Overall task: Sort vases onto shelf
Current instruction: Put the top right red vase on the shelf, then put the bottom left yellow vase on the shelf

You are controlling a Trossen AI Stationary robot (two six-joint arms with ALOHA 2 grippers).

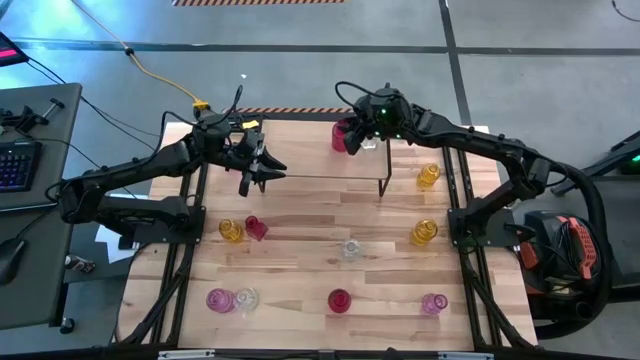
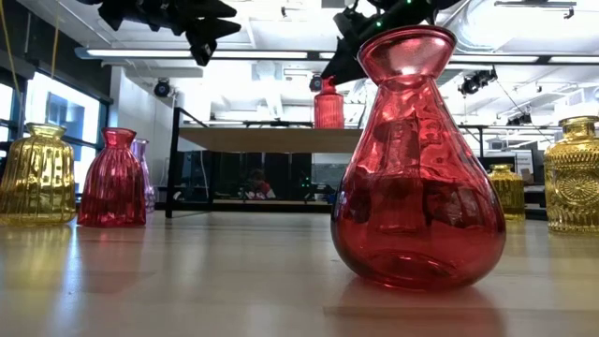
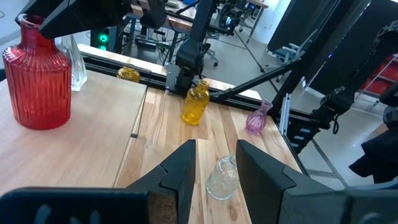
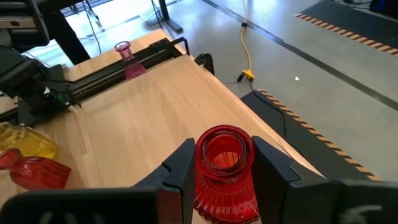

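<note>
The shelf [image 1: 320,152] stands at the table's far middle. On its far right part stand a red ribbed vase [image 1: 341,137] and a clear vase [image 1: 368,143]. My right gripper [image 4: 224,155] reaches in from the right and is shut on the red vase. My left gripper [image 3: 216,168] hovers open over the shelf's left end [image 1: 262,170] with nothing between its fingers. Several more vases stand on the table: yellow [image 1: 231,230], clear [image 1: 350,248], red [image 1: 339,300], pink [image 1: 433,303]. My right gripper pinches the red vase's neck [image 4: 202,158], just under the rim, between its two fingers. The fingers come from the table's right side, slanting down. The vase is upright, with its base [image 3: 38,118] on the shelf top.
A small red vase [image 1: 256,227] stands upright beside the yellow one. Two more yellow vases [image 1: 428,176] [image 1: 424,232] stand on the right, and a pink [image 1: 219,299] and a clear one [image 1: 246,298] at the near left. The shelf's middle and left top is bare.
</note>
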